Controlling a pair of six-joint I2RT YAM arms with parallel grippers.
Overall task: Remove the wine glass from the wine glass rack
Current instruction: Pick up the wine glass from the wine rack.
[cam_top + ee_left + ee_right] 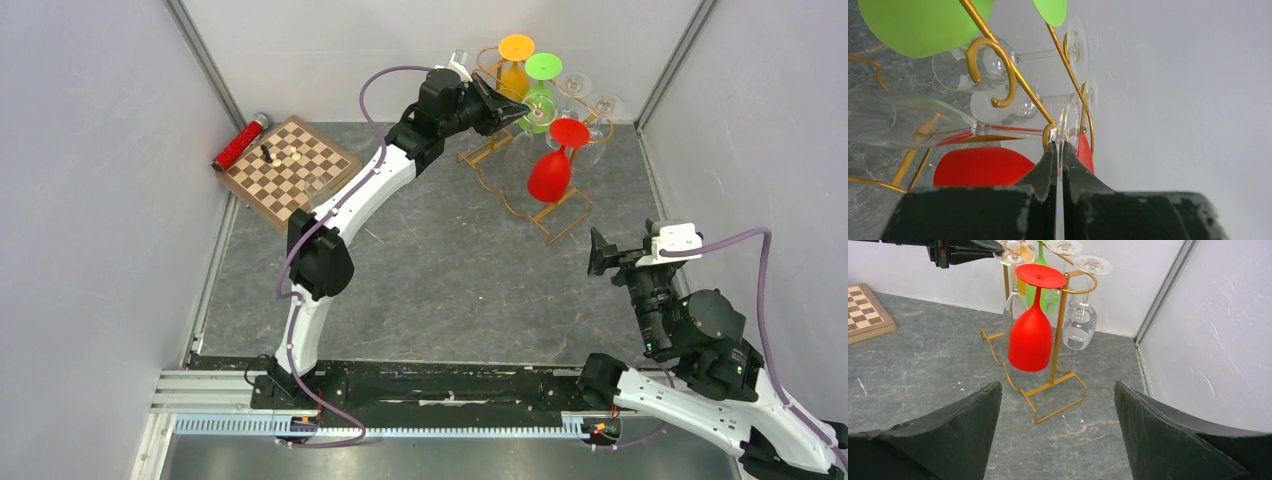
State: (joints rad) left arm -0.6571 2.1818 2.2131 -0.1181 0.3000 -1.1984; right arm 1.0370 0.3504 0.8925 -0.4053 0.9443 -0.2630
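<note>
The gold wire wine glass rack (560, 215) stands at the back of the table and holds several glasses upside down. My left gripper (510, 112) reaches its upper hooks. In the left wrist view this gripper (1059, 145) is shut on the thin round foot of a clear wine glass (1069, 119), right beside a gold hook (998, 45). The glass's stem and bowl run off to the left. In the right wrist view the same clear wine glass (1010, 315) still hangs on the rack (1058, 335). My right gripper (1058, 384) is open and holds nothing, short of the rack's base.
A red glass (550, 172), a green glass (543, 67), an orange glass (516, 48) and other clear glasses (1079, 325) hang on the rack. A chessboard (290, 168) and a red can (240, 143) lie at the back left. Walls stand close behind and to the right.
</note>
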